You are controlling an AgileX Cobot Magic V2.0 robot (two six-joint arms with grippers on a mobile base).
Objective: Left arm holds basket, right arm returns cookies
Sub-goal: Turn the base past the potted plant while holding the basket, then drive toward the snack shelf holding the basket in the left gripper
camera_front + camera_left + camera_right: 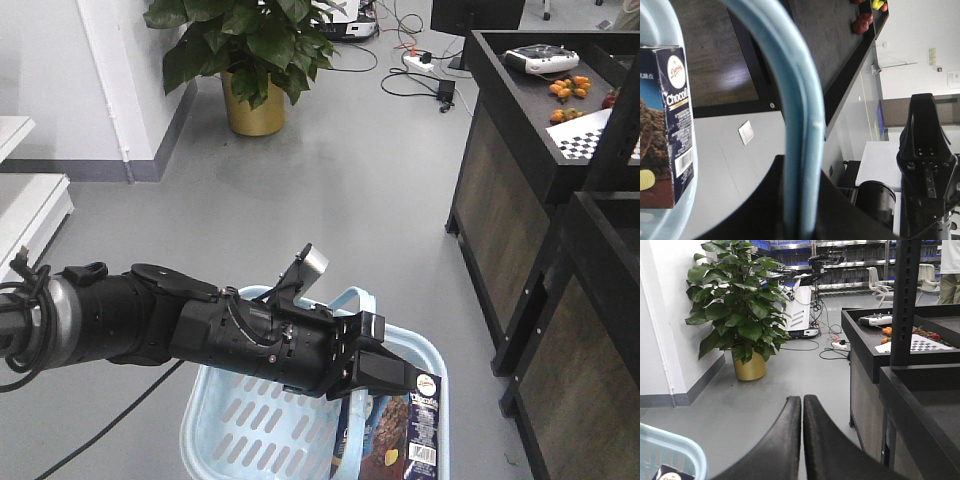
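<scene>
The cookies [405,435] box stands on end in the right part of the light blue basket [230,420]. Its long axis is roughly upright, the round logo end is up and the barcode is lower down. The printed cookie face is turned towards the near side.

The left arm [150,320] reaches in from the left above the basket. The left claw [400,378] is clamped around the loop handle [800,125], which runs between its jaws, just above and left of the box top. The right claw [802,402] has its two black fingers pressed together with nothing between them. It hangs over the floor, right of the basket corner.

To the right stands a dark table [510,130] carrying a remote controller [540,60], small orange fruits [567,89] and a checkerboard sheet [600,140]. At the far side a leafy plant [250,40] sits in a gold pot [253,105] by a white wall [60,70]. The floor [330,190] is smooth grey, with cables lying at the far end.
</scene>
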